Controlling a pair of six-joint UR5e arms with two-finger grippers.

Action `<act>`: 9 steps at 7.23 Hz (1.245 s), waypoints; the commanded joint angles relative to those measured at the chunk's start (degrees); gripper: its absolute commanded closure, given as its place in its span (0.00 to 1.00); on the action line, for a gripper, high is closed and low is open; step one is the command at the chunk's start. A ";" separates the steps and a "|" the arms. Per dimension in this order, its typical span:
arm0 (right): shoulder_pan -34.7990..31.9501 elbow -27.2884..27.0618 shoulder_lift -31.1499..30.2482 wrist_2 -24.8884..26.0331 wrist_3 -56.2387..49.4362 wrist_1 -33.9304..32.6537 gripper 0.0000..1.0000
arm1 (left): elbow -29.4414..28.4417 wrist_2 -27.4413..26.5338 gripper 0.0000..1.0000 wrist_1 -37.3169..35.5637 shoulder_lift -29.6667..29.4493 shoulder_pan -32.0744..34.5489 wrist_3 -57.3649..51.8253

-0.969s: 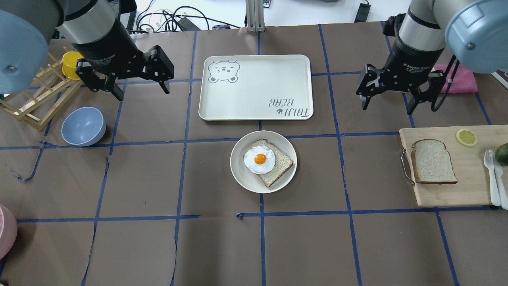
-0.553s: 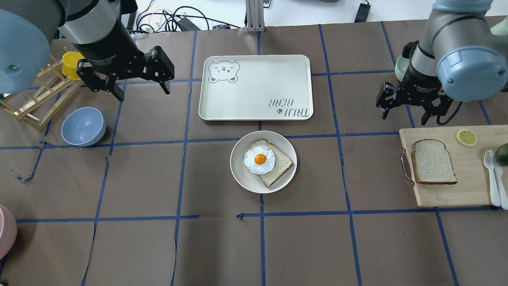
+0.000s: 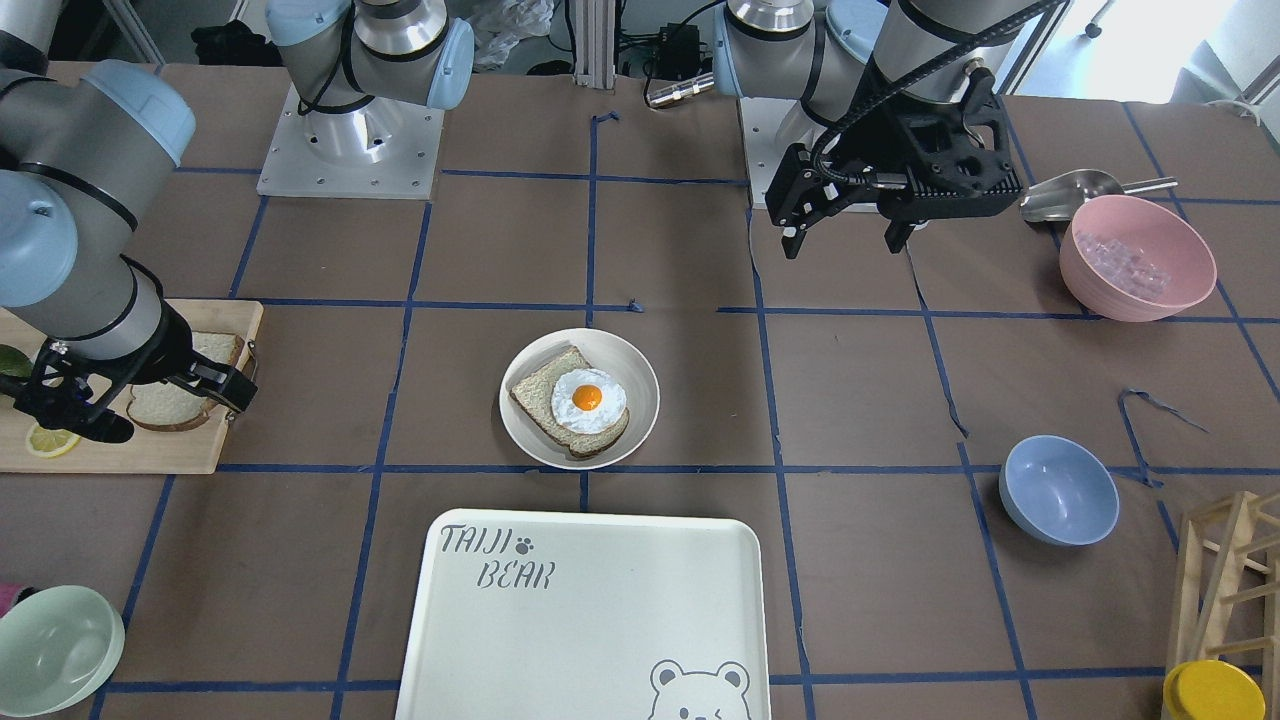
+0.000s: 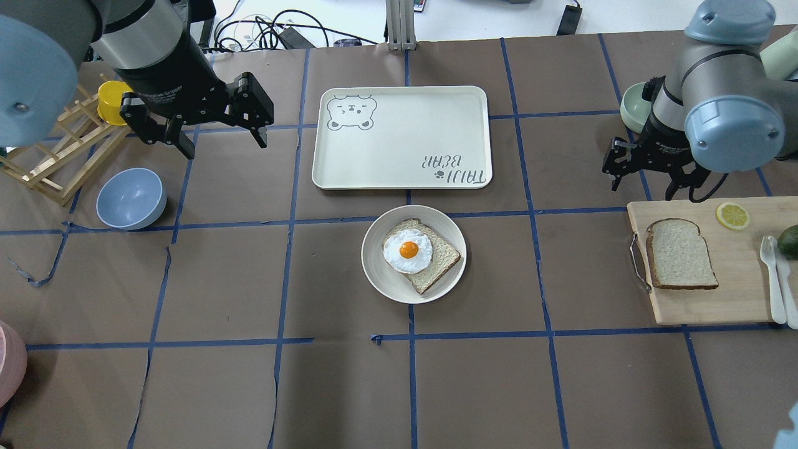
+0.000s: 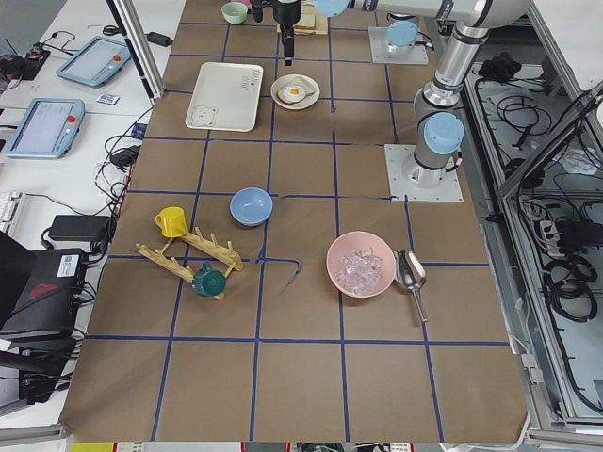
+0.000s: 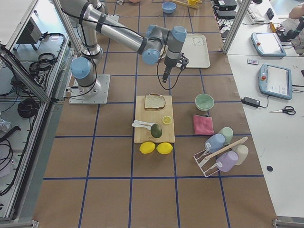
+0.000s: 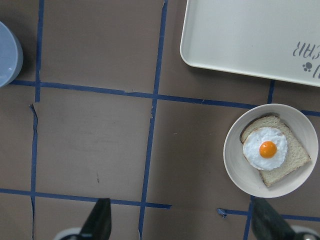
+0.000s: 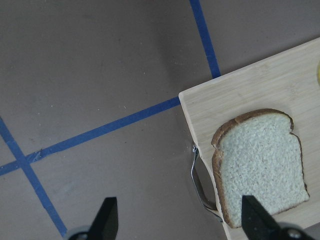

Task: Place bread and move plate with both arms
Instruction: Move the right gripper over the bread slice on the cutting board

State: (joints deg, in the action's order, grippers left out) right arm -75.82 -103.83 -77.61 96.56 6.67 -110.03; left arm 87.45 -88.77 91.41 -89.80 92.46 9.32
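Bear-printed tray (image 4: 402,137) lies near the egg-topped slice (image 4: 421,254); blue bowl (image 4: 131,198) sits beside a wooden rack (image 4: 43,182)

Bread (image 4: 681,254) flat on board (image 4: 735,302); plate (image 4: 380,275) apart

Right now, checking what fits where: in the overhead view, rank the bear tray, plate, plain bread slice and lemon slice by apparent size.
Largest to smallest:
bear tray
plate
plain bread slice
lemon slice

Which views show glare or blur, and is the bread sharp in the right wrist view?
Right wrist view: the bread is sharp; the dark fingertips at the bottom edge look soft. Front-facing view: the top right corner is washed out. Overhead view: evenly lit, the plate crisp.
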 commanded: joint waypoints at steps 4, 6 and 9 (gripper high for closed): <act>4.62 -0.41 6.85 1.43 0.02 -1.24 0.33 | 0.00 0.00 0.00 0.00 0.15 0.00 0.00; 4.63 -1.11 8.00 2.67 -0.25 -1.24 0.36 | 0.09 0.00 0.00 0.00 0.15 0.00 0.00; 4.63 -1.38 10.28 5.74 -0.07 -2.64 0.42 | 0.00 -0.09 0.00 0.00 0.15 0.00 0.00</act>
State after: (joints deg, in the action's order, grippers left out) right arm -71.20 -105.07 -68.39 100.94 6.55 -112.05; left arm 87.47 -88.85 91.40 -89.65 92.46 9.32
